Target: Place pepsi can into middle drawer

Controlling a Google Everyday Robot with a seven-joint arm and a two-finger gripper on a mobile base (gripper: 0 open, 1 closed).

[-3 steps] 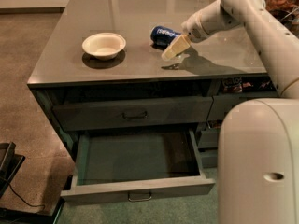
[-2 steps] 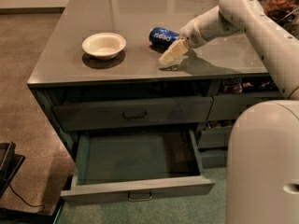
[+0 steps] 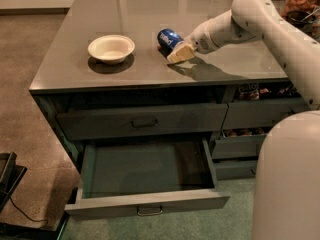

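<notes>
The pepsi can [image 3: 169, 38] is blue and lies on its side on the grey counter top [image 3: 150, 9], right of the middle. My gripper [image 3: 180, 53] is right against the can's near-right side, low over the counter, with the white arm reaching in from the right. The middle drawer [image 3: 147, 202] is pulled out below the counter's front edge. It has a low front panel with a pale loop handle [image 3: 150, 211], and its inside is bare.
A cream bowl [image 3: 111, 48] stands on the counter left of the can. Above the open drawer is a shut drawer with a dark handle [image 3: 144, 122]. Narrower drawers [image 3: 260, 115] are to its right. The robot's white body [image 3: 287, 184] fills the lower right. A jar [image 3: 300, 4] stands far right.
My gripper has moved a little to the left along the counter, and the can has shifted slightly left with it. The bowl and the drawers have not moved.
</notes>
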